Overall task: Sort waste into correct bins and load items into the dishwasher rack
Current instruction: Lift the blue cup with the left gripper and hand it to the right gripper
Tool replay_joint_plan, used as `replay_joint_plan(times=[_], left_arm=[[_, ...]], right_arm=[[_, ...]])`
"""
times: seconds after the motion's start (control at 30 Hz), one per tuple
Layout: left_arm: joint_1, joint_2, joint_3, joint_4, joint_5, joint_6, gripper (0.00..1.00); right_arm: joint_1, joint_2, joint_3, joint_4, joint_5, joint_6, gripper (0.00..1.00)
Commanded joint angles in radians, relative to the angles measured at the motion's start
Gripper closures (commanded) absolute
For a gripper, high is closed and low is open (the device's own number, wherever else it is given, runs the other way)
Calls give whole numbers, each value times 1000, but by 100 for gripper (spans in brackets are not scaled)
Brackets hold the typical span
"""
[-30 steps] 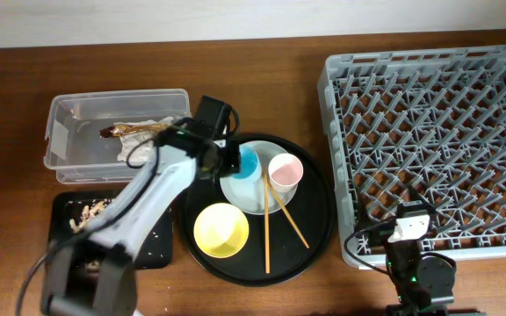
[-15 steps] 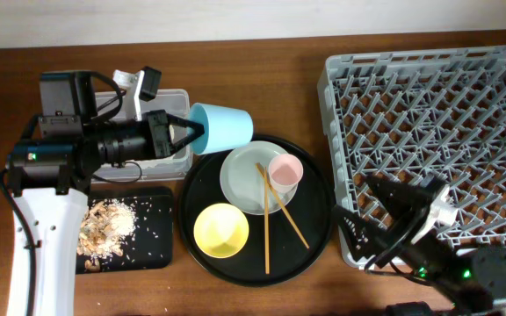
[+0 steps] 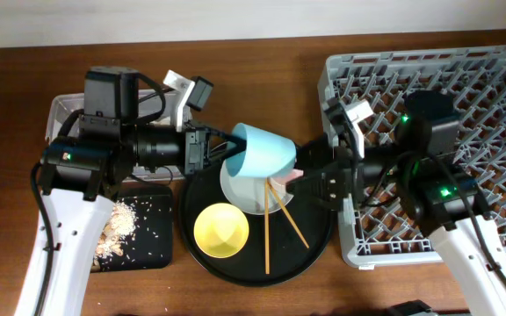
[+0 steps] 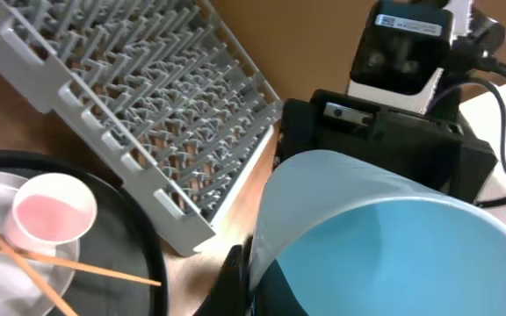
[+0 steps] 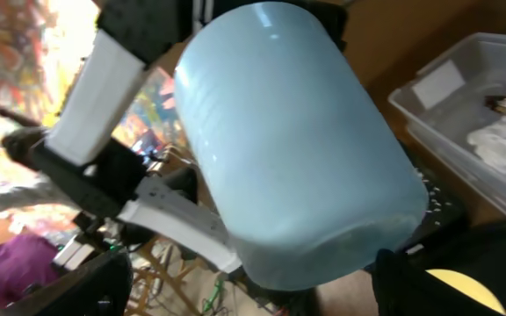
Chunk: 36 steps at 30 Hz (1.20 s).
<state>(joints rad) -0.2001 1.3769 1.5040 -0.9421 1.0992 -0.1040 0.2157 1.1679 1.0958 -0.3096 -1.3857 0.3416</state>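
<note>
From overhead we see the left gripper [image 3: 229, 151] clamped on the rim of the small light blue cup [image 3: 266, 154], which is held on its side above the large round black tray [image 3: 198, 191]. On that tray lie the yellow bowl [image 3: 220, 230], the pale grey-green round plate [image 3: 240, 195] and two thin wooden chopsticks [image 3: 266, 246]. The right gripper [image 3: 306, 174] is at the cup's base, beside the large square grey plastic rack [image 3: 464, 96]. In the left wrist view, one finger [image 4: 232, 274] sits outside the rim. In the right wrist view, the fingers [image 5: 90, 285] stand spread wide on either side of the base; we cannot tell whether they touch it.
</note>
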Motion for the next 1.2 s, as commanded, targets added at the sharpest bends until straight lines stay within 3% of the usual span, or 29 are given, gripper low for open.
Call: replay_joint_plan(times=[0.0, 0.1, 0.17, 0.3, 0.5, 0.7, 0.93, 0.97, 1.0, 1.03, 1.17], left_arm=[[-75, 1, 5, 6, 35, 16, 100], [-40, 1, 5, 4, 42, 16, 100], [27, 1, 5, -36, 127, 16, 100], [52, 1, 5, -43, 322, 16, 100], [10, 1, 5, -43, 267, 30, 100], [-49, 1, 4, -39, 235, 31, 100], [-49, 1, 4, -39, 236, 31, 100], [-49, 1, 4, -40, 235, 31, 100], [-49, 1, 4, -40, 235, 31, 100], [-49, 1, 4, -40, 230, 31, 100], [-49, 1, 4, -172, -26, 31, 94]], right_arm=[[84, -5, 15, 104, -15, -24, 11], [73, -3, 15, 194, -16, -24, 7], [17, -3, 15, 193, -26, -24, 1], [-100, 2, 15, 191, -134, -24, 1], [-4, 2, 15, 243, -132, -23, 1], [34, 2, 15, 307, -84, -19, 19], [86, 2, 15, 309, -83, -20, 20], [85, 2, 15, 323, -76, -20, 26], [85, 2, 15, 346, -48, -20, 49], [85, 2, 15, 352, -21, -20, 57], [12, 2, 15, 351, 10, 0, 60]])
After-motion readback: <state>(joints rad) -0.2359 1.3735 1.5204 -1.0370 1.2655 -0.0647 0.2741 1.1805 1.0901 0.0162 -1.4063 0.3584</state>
